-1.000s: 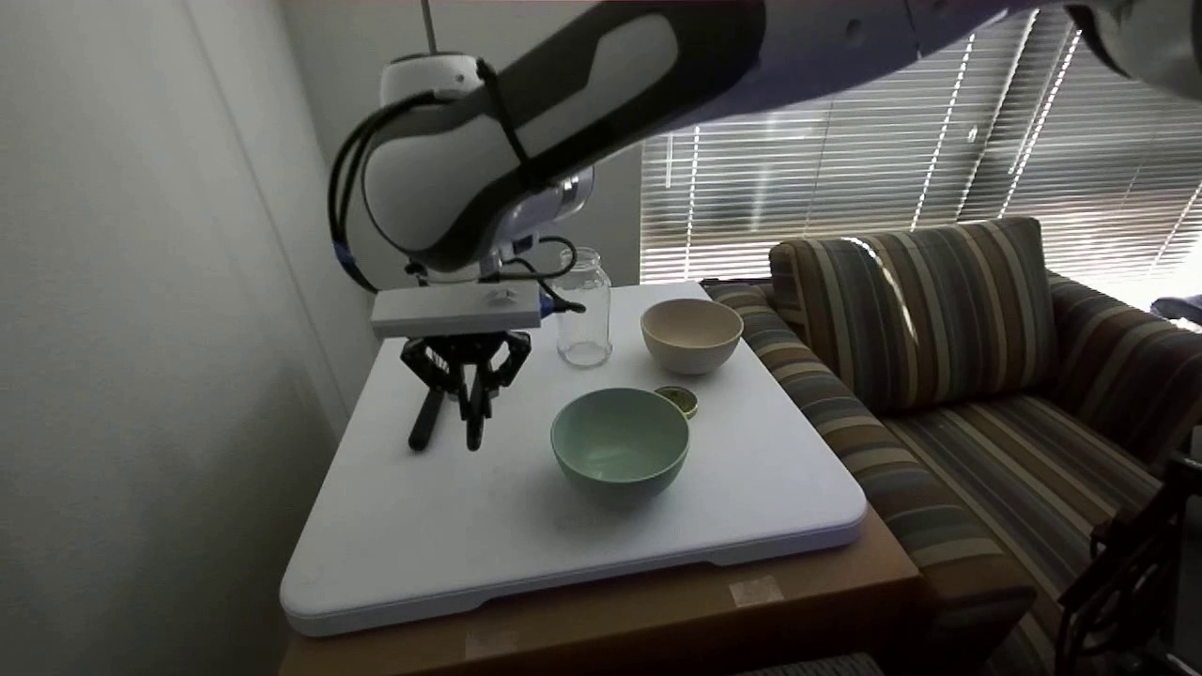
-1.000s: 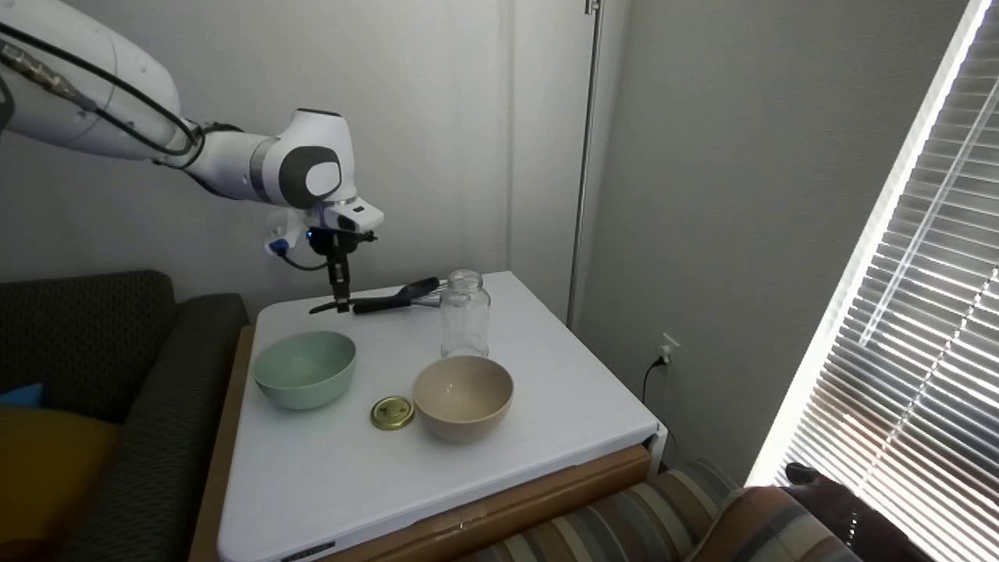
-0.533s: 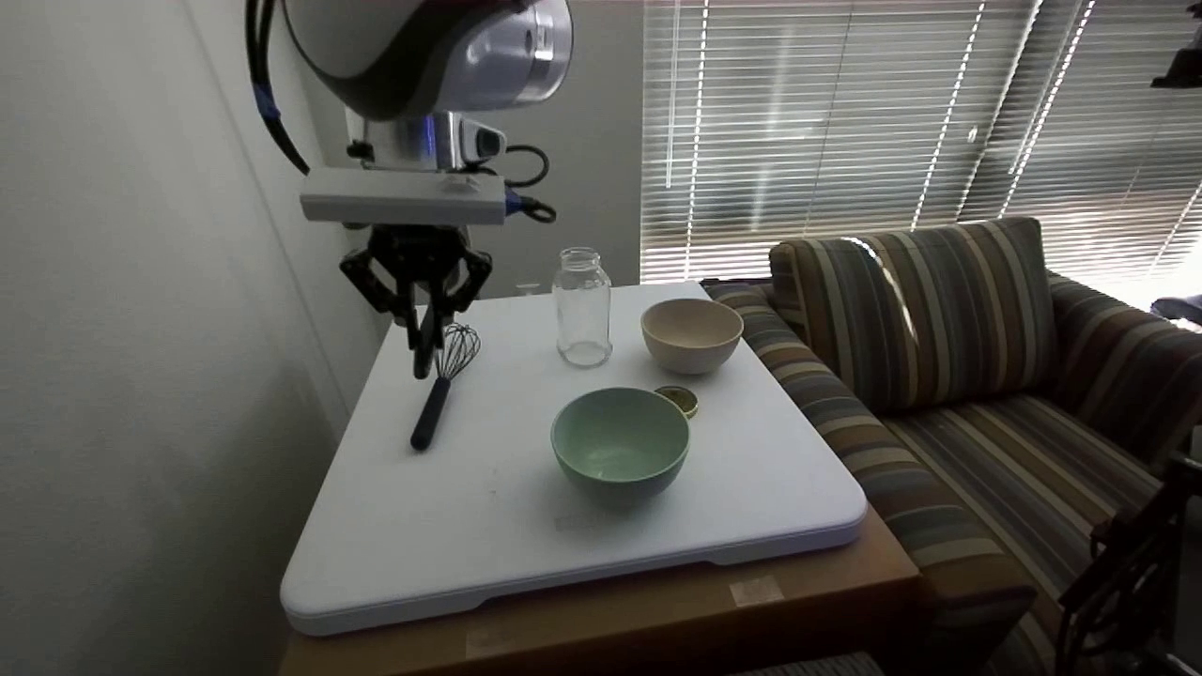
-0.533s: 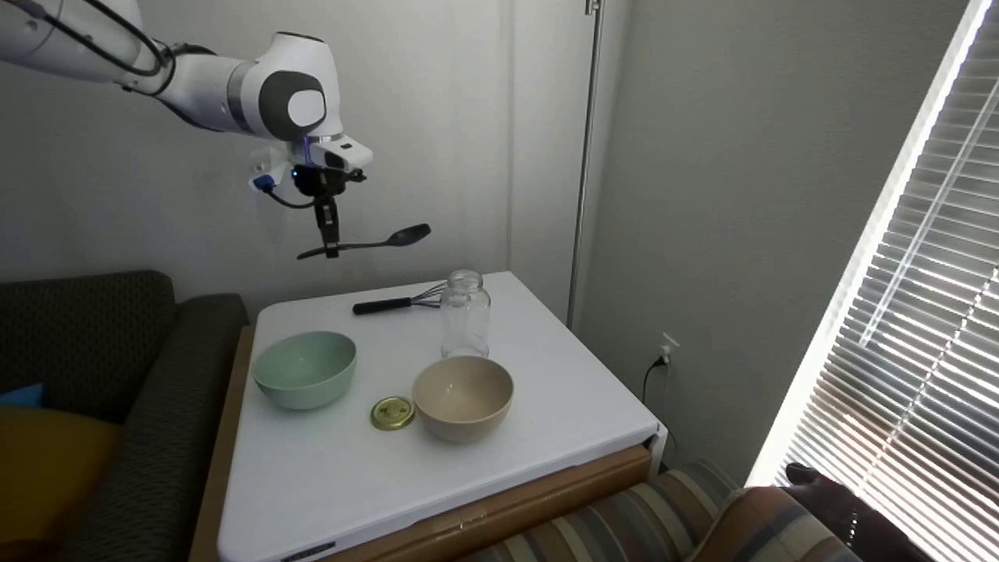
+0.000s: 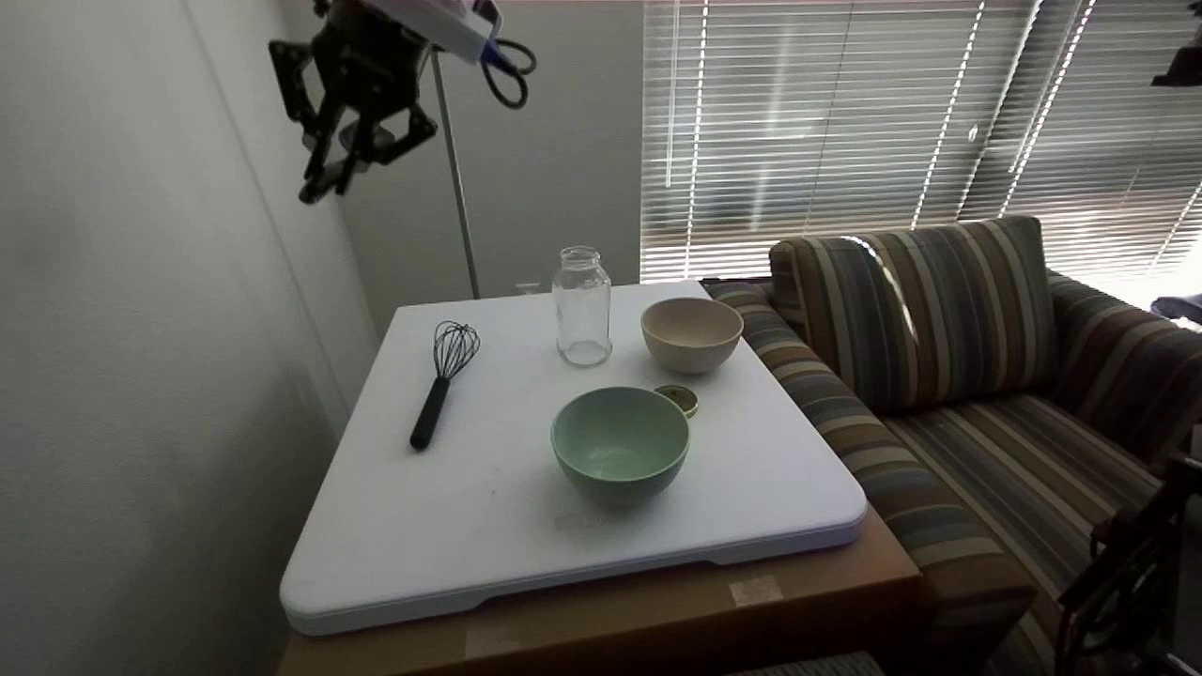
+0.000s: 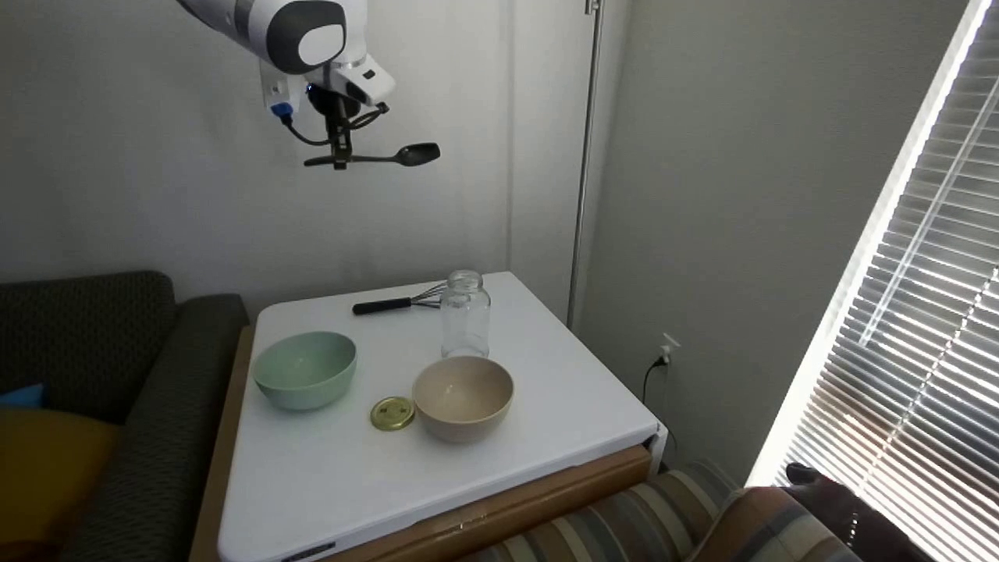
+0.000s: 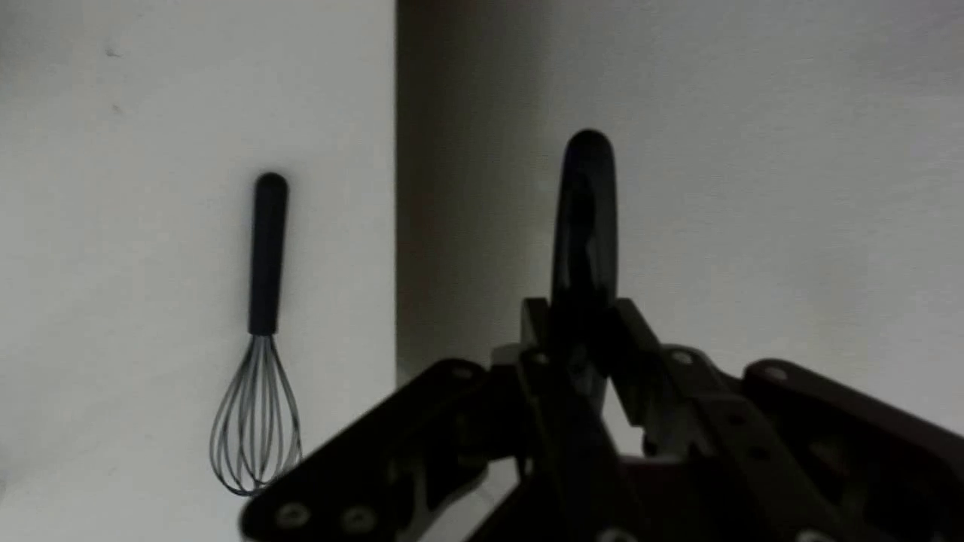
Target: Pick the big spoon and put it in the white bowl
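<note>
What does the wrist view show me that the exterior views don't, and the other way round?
Only the wrist view: the big spoon, handle seen lengthwise from above, between the fingers of the gripper.

Only the exterior views, clearly: the white bowl, green bowl, glass jar and gold lid, plus, in an exterior view, the spoon's oval head.

Shared: the whisk on the white tabletop, and the gripper holding the spoon.

Both exterior views look aslant down on my table (image 5: 441,535), towards blinds (image 5: 798,141) in an exterior view, a wall (image 6: 437,226) in an exterior view. My wrist view, close up, looks past my jaws to the whisk (image 7: 265,301) all share.
</note>
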You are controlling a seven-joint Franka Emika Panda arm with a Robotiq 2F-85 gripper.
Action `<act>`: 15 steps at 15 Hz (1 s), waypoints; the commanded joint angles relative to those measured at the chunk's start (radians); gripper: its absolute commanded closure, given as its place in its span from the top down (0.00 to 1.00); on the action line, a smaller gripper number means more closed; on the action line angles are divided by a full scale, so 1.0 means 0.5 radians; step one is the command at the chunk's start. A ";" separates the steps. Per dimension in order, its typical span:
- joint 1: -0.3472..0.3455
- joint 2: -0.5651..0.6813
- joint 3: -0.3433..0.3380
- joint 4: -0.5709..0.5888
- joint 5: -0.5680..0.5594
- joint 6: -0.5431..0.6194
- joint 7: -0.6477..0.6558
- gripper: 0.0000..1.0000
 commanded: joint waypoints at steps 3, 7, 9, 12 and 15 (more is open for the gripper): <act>-0.409 -0.277 0.341 -0.288 0.527 0.195 -0.389 0.05; -0.683 -0.300 0.620 -0.397 1.007 0.320 -0.762 0.05; -0.562 -0.237 0.439 -0.227 1.050 0.232 -0.722 0.21; -0.640 -0.248 0.524 -0.294 1.189 0.244 -0.906 0.21; -0.497 -0.264 0.385 -0.320 1.129 0.452 -0.845 0.05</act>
